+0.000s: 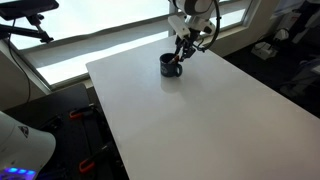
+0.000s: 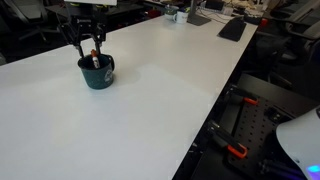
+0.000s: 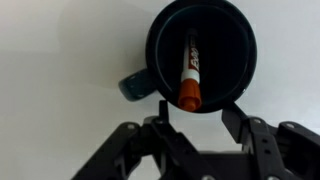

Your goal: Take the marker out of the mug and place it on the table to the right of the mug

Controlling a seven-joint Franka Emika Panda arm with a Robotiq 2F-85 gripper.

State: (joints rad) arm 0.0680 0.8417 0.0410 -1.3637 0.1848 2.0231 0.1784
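The dark blue mug (image 3: 200,50) stands on the white table (image 3: 60,50), handle to one side. The marker (image 3: 190,75) leans inside it, white body with a red-orange cap pointing up at me. In the wrist view my gripper (image 3: 197,118) is open, its two fingers straddling the mug's near rim with the marker's cap between them, not touching it. In both exterior views the gripper (image 1: 183,48) (image 2: 88,48) hangs just above the mug (image 1: 171,66) (image 2: 97,73), and the marker's red tip (image 2: 96,62) shows at the rim.
The table (image 1: 190,120) (image 2: 150,110) stretches wide around the mug. A keyboard (image 2: 232,28) and small items lie at its far end. A window ledge (image 1: 110,40) runs behind the table edge.
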